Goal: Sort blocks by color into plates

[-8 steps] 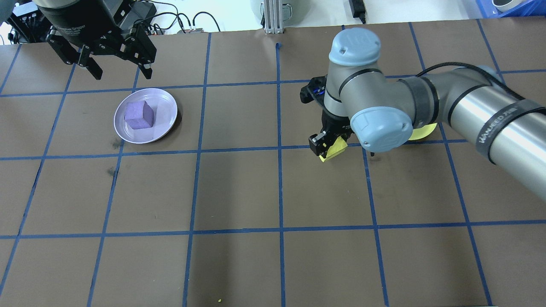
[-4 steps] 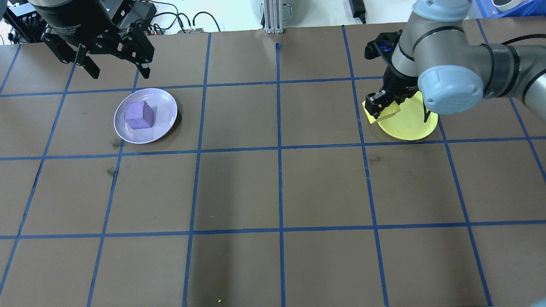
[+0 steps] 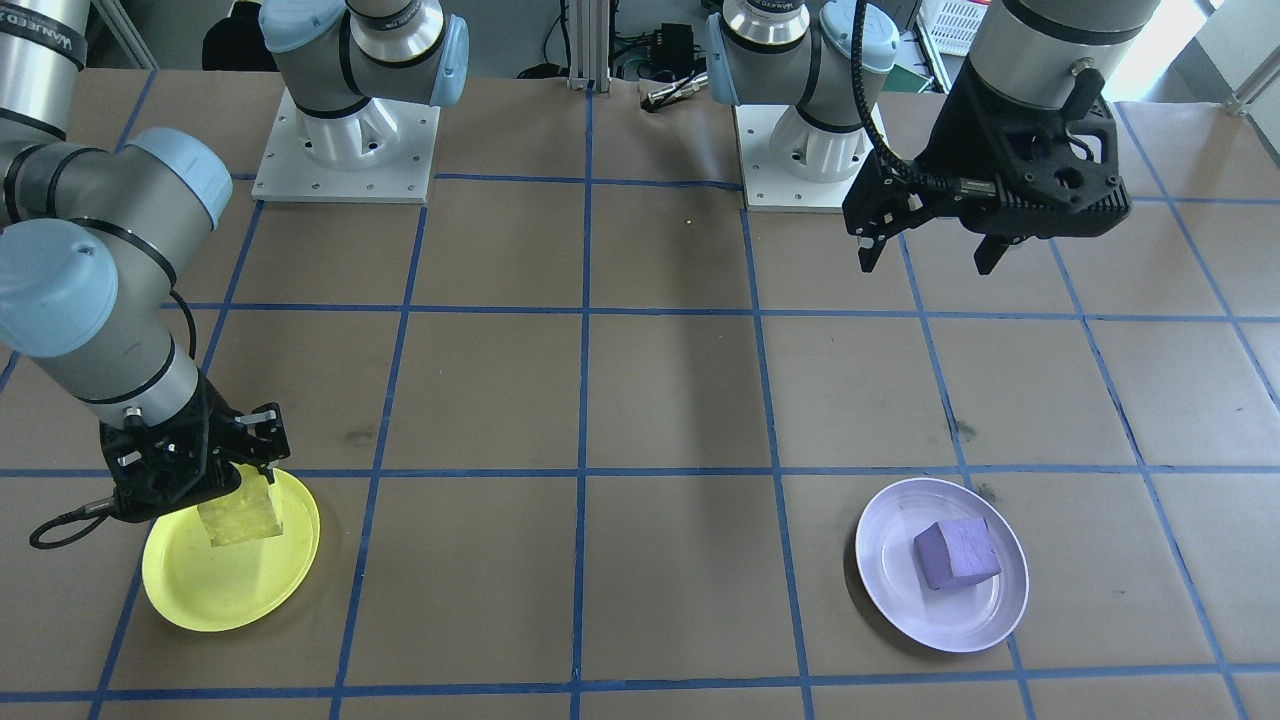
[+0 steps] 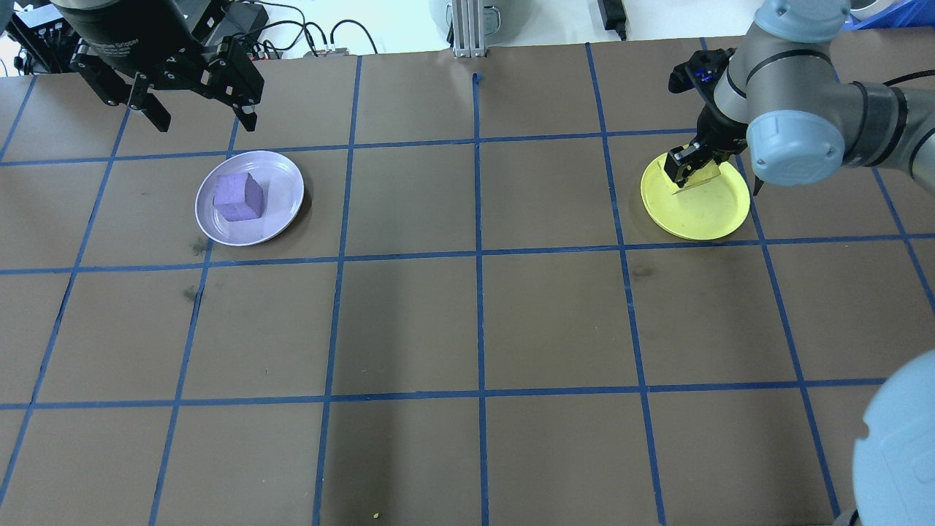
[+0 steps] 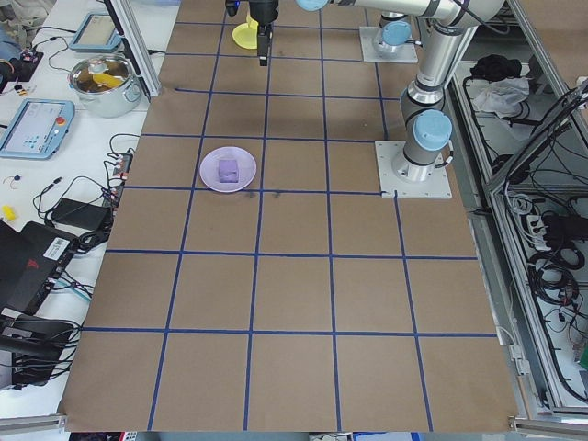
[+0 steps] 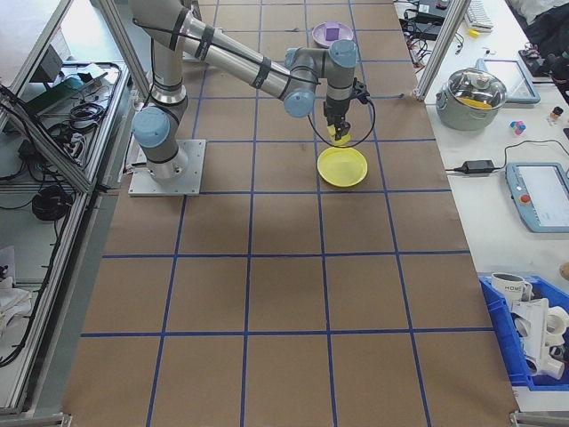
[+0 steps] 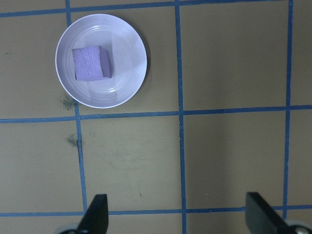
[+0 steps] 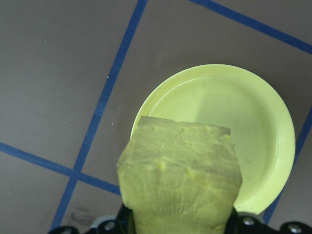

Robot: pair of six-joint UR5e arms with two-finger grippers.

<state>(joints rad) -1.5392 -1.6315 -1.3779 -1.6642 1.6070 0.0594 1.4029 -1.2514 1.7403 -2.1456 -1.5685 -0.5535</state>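
Yellow block (image 3: 240, 515) sits clamped in my right tool (image 3: 205, 480), held above the yellow plate (image 3: 230, 590) on the right side of the bench (image 4: 467, 321). My left tool (image 4: 197, 95) hangs spread wide and empty over the far left, near the lavender plate (image 4: 281, 197), where the purple block (image 4: 237, 197) rests.
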